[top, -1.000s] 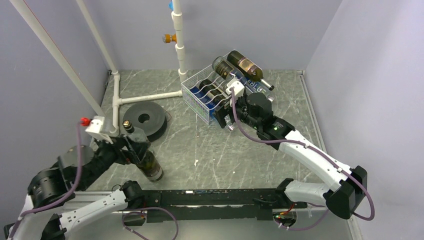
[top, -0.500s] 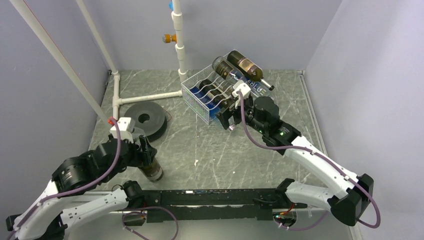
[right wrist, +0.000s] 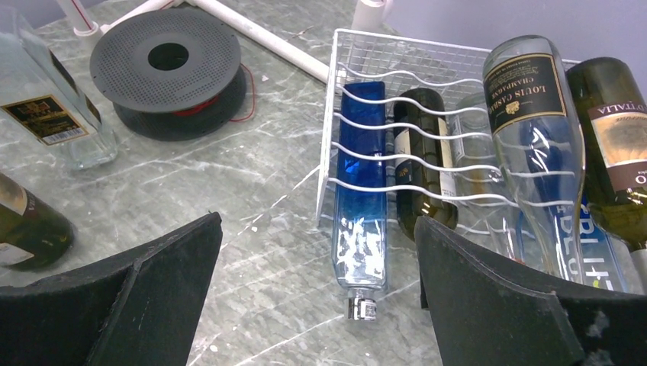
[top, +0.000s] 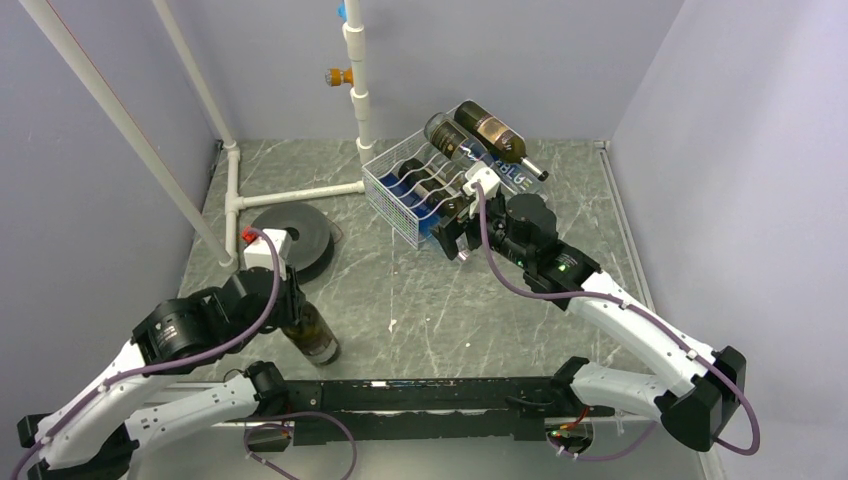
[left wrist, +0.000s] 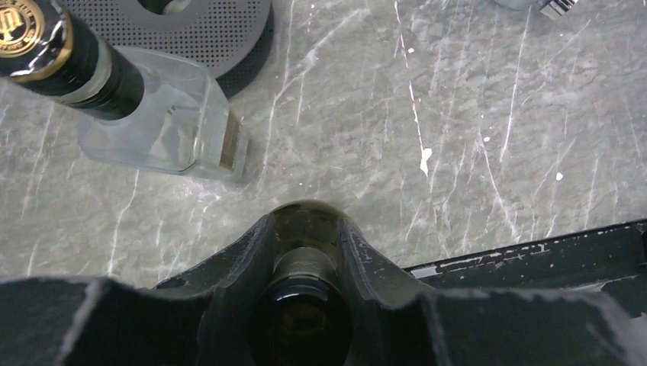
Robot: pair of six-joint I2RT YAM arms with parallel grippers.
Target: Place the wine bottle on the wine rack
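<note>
Right at the front, the long black metal rail (top: 420, 395) runs along the table's near edge. Just behind its left part stands the dark olive-green glass wine bottle (top: 318, 342). The left gripper (left wrist: 305, 229) is clamped on this bottle's neck, one black finger on each side; whether the bottle is quite upright I cannot tell. It is well apart from the rack, on the opposite side of the table.

Just beyond it stands a clear square glass bottle with a dark neck and gold cap (left wrist: 168, 122), close to the wine bottle but not touching it. Behind that lies the black round perforated spool (top: 290, 235), flat on the table.

The middle of the grey marble-patterned tabletop (top: 400, 300) is open floor between the held bottle and the rack.

The right gripper (top: 452, 240) hangs at the rack's near end with its jaws spread wide, holding nothing.

The white wire wine rack (top: 385, 190) sits at the back, right of centre, near the white plastic pipe frame (top: 300, 192). Several bottles lie in it: a flat blue glass bottle (right wrist: 362, 198) in the leftmost cradle, and a dark bottle with a pale label (right wrist: 423, 152) beside it. On top rest a clear bottle with a black label (right wrist: 534, 130) and a green bottle with a brown label (right wrist: 618, 145).
</note>
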